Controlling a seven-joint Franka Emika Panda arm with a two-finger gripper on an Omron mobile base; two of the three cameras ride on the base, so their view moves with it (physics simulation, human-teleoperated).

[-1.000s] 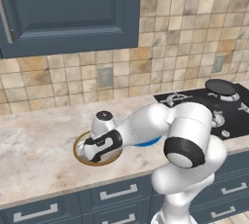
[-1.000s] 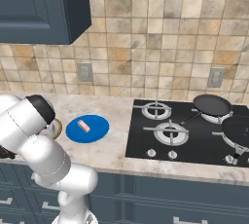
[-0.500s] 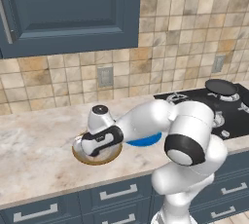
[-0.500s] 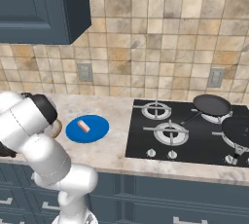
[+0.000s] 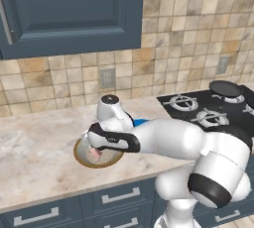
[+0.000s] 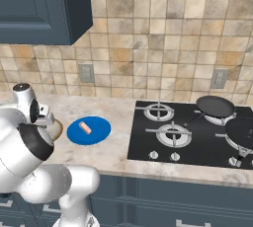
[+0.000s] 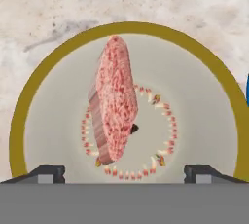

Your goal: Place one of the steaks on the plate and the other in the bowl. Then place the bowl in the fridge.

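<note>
Marbled pink steak (image 7: 113, 102) lies in round tan-rimmed bowl (image 7: 58, 121), pincer (image 7: 124, 172) spread

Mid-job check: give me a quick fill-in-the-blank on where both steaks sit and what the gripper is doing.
1. One steak lies on the blue ____.
2. The other steak is inside the ____, tilted on its edge.
3. The gripper hovers over the bowl with its fingers ____, holding nothing.
4. The dark frying pan sits on the ____.

Missing words: plate; bowl; open; stove

A dark round frying pan (image 6: 215, 106) sits on the black gas hob (image 6: 190, 132), far from the fingers.
</note>
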